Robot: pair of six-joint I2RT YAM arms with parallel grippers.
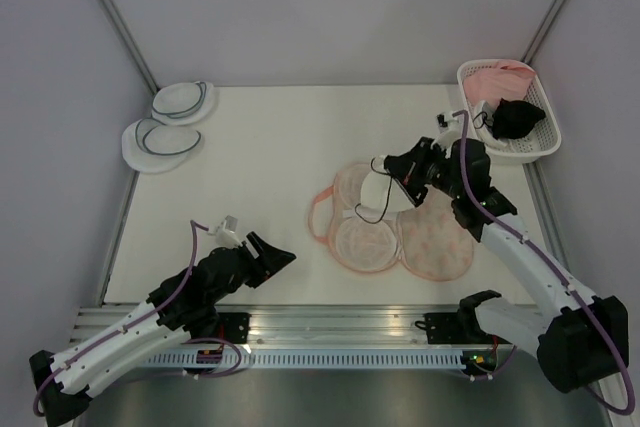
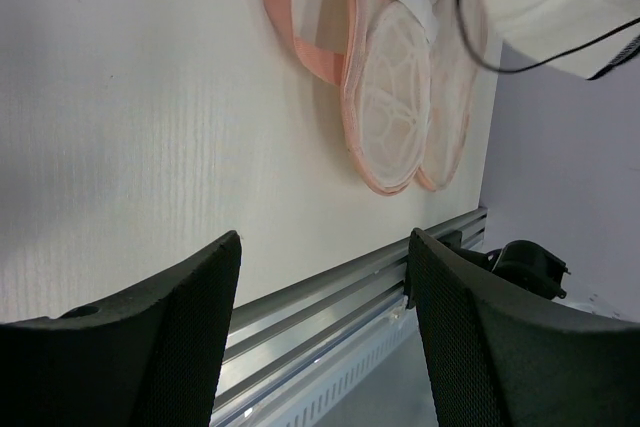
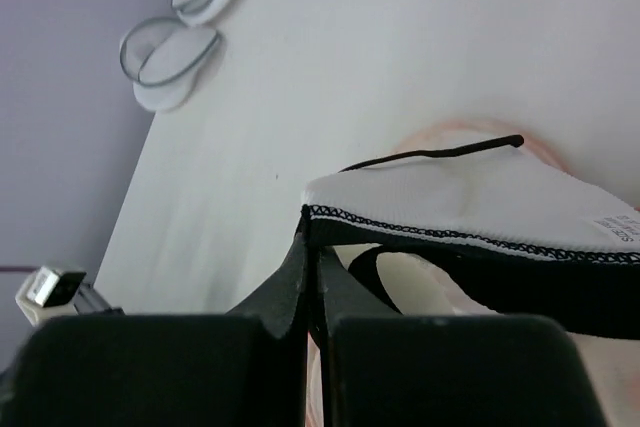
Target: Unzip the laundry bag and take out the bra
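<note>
our right gripper point(image 3: 310, 267) is clenched on the black-edged rim of the bra point(image 3: 470, 212). the white cup stretches off to one side of its tips and a thin strap loops below them. we judge the pinch sits there to peel the garment up out of the laundry bag point(image 1: 400, 237), which lies spread open right beneath the jaws. our left gripper point(image 2: 325, 247) hangs released over bare table point(image 2: 150, 97), the bag well ahead of its fingers, likely keeping clear of the lift.
</note>
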